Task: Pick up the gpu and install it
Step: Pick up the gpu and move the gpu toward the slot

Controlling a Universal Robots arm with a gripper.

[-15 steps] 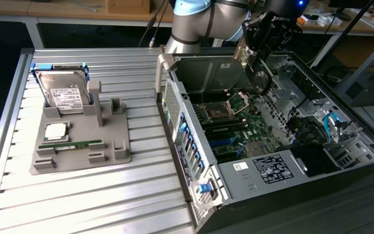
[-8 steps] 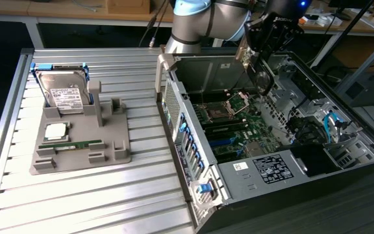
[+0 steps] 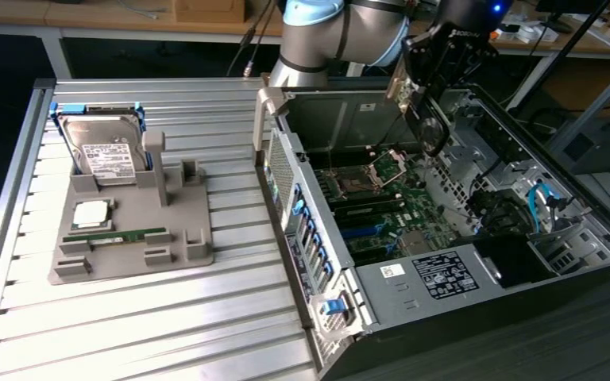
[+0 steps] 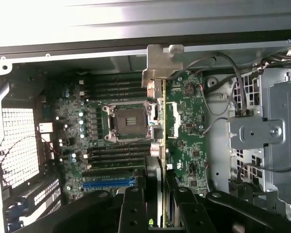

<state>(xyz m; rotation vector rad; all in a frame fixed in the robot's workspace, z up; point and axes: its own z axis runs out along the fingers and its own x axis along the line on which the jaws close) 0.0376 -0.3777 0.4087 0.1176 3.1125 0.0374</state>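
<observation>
A ribbed silver aluminium table (image 3: 125, 317) carries an open black-and-silver computer tower (image 3: 303, 214) lying on its side. A grey plastic parts holder (image 3: 183, 252) lies near the tower, on the exterior view's left.

One end of the gpu (image 4: 159, 131) hides inside the gripper (image 4: 158, 196), itself cut by the picture's edge.

The gpu (image 4: 159, 121) has a silver bracket, the motherboard (image 4: 186, 131) is green, the claw (image 4: 156, 191) black, the parts tray (image 3: 183, 248) grey.

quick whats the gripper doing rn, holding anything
Gripper: closed on the gpu, held edge-on above the open computer case.
</observation>
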